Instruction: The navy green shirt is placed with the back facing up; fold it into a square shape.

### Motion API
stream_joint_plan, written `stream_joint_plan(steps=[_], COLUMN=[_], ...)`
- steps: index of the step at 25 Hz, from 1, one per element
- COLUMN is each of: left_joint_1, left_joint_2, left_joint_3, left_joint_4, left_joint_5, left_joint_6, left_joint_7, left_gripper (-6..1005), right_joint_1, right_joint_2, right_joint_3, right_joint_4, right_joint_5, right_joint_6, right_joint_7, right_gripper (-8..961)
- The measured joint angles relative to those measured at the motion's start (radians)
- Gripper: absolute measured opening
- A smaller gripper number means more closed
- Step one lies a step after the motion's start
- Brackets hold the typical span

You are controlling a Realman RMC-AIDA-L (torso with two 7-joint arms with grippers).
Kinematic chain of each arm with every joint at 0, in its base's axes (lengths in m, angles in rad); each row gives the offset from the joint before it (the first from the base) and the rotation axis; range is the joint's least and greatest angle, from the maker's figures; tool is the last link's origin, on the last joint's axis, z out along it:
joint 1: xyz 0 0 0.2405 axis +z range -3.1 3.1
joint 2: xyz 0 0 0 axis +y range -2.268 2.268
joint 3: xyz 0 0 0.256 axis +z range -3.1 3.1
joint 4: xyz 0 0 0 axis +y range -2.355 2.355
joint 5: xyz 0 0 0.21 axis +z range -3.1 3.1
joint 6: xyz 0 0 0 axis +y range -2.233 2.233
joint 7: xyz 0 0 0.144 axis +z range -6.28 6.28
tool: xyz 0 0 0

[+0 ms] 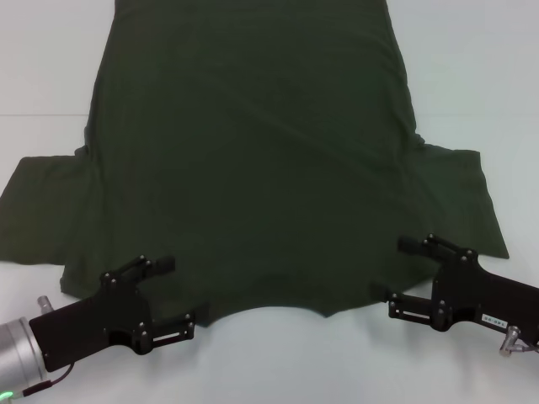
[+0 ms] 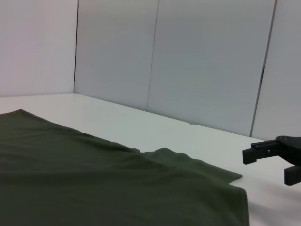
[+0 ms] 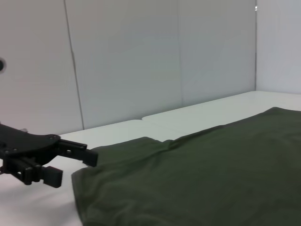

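The navy green shirt (image 1: 253, 168) lies flat on the white table, its neckline edge nearest me and a short sleeve spread to each side. My left gripper (image 1: 179, 295) is open at the near left shoulder, one finger over the cloth and the other at its edge. My right gripper (image 1: 397, 274) is open at the near right shoulder, with its fingers over the cloth edge. The left wrist view shows the shirt (image 2: 94, 179) and the right gripper (image 2: 265, 165) beyond it. Across the shirt (image 3: 197, 179), the right wrist view shows the left gripper (image 3: 78, 168).
The white table (image 1: 472, 84) shows bare surface on both sides of the shirt and along the near edge between the arms. Grey wall panels (image 2: 188, 61) stand behind the table.
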State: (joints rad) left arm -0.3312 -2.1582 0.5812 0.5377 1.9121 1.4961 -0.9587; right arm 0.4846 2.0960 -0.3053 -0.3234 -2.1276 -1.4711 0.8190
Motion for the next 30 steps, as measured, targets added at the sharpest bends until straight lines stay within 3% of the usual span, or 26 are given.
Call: stream_joint_plan(steps=[14, 19, 22, 26, 30], left_joint_1=[-0.003, -0.022, -0.048, -0.096, -0.139], left_joint_2=[0.000, 0.006, 0.039, 0.113, 0.164], left_joint_3=[-0.002, -0.079, -0.101, -0.096, -0.094], left_joint_4=[-0.001, 0.010, 0.030, 0.046, 0.119], left_joint_5=[-0.005, -0.030, -0.022, 0.048, 0.176], left_joint_6=[-0.005, -0.019, -0.051, -0.090, -0.144], left_joint_7=[-0.018, -0.263, -0.526, -0.848, -1.147], left_gripper=[903, 898, 895, 890, 886], right_joint_1=[0.012, 0.014, 0.015, 0.017, 0.018], right_joint_2=[0.001, 0.001, 0.001, 0.001, 0.001], right_joint_3=[-0.018, -0.018, -0.018, -0.018, -0.020], right_joint_4=[0.003, 0.004, 0.012, 0.015, 0.015], right_joint_5=[0.000, 0.002, 0.003, 0.001, 0.000], right_joint_6=[0.000, 0.000, 0.000, -0.001, -0.003], right_joint_7=[0.000, 0.000, 0.000, 0.000, 0.001], right_gripper=[924, 924, 924, 924, 924])
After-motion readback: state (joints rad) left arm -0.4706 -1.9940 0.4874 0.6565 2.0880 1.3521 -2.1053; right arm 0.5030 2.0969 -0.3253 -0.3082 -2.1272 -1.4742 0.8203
